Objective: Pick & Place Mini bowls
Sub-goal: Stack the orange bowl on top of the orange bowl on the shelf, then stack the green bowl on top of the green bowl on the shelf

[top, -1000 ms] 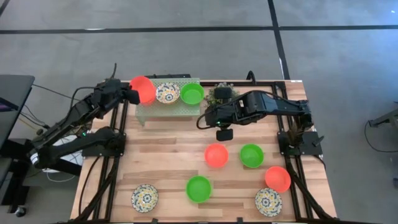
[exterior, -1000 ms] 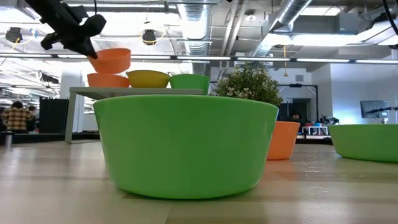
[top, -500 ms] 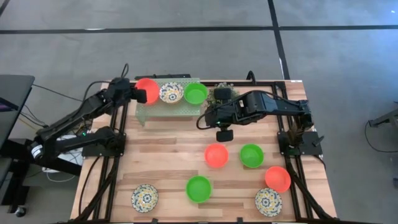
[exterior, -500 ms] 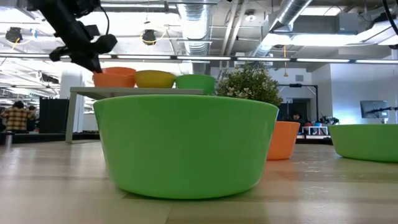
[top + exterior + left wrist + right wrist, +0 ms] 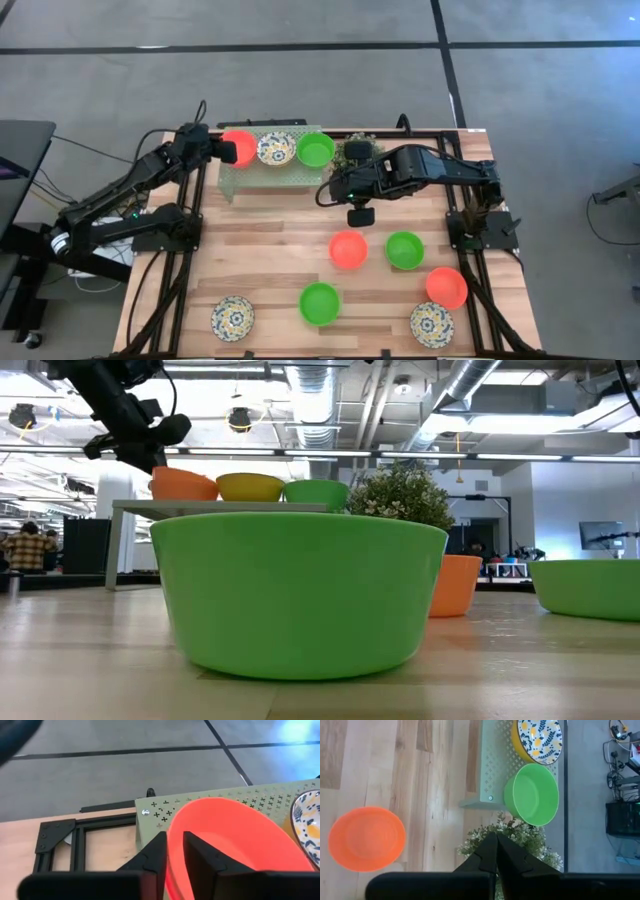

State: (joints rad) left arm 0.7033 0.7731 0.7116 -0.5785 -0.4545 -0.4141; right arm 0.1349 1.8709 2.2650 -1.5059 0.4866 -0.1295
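The wooden table carries a pale green perforated shelf at its twelve o'clock edge. Three bowls sit in a row on it: a red bowl at nine o'clock, a patterned bowl in the middle and a green bowl at three o'clock. A small plant stands just beside the shelf.

The left gripper straddles the red bowl's rim, one finger inside and one outside, with a thin gap showing on both sides of the wall; it looks to be letting go. To finish well, I judge it should spread fully before lifting and draw away toward nine o'clock, so the bowl is not dragged into the patterned one.

The right gripper, fingers pressed together and empty, hangs over the plant.

Six more bowls lie on the table from three round to seven o'clock, all empty.
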